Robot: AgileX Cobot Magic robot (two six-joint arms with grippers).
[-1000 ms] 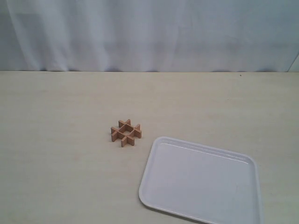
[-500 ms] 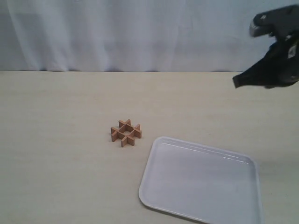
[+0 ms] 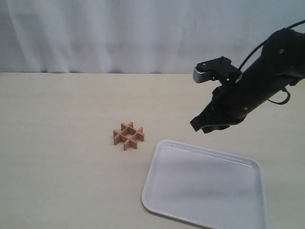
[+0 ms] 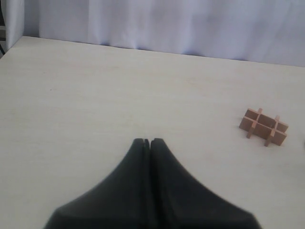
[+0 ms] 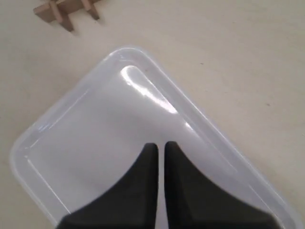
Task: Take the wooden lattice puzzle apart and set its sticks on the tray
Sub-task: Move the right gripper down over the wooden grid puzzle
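Beige tabletop [image 3: 57, 167] held small reddish-brown wooden lattice puzzle [image 3: 128, 136], intact, near large white plastic tray [image 3: 205, 191]. My right gripper [image 5: 157, 145] hung above tray, closed & empty; left gripper [image 4: 146, 141] same, but above bare table.

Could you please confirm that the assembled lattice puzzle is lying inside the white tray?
Not quite: the assembled lattice puzzle lies on the table beside the white tray, not inside it, as the exterior view shows.

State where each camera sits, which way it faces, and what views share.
Exterior: off the arms, facing across the table toward the curtain; shows right pincer, puzzle, tray.
Left wrist: on the left arm, looking along the shut left pincer over the table.
Right wrist: on its arm, looking down past the right pincer onto the tray.
Shared: puzzle in all three.
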